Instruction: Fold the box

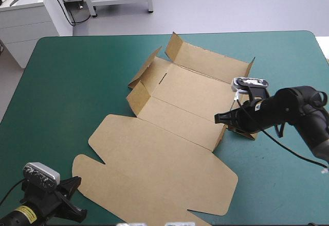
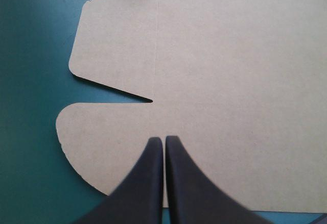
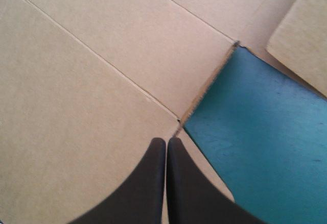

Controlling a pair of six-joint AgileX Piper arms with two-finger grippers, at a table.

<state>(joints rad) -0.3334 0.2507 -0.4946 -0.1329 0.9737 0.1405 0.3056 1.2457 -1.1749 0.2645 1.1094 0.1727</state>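
Box mid-table, far walls up; left gripper pressed together over its near lid, right gripper pressed together at its right wall

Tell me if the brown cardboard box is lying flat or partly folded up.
Partly folded: the brown cardboard box has its far flaps raised, while its wide near panel lies flat on the teal-green table cover.

Box matt brown board; table cover smooth teal-green.
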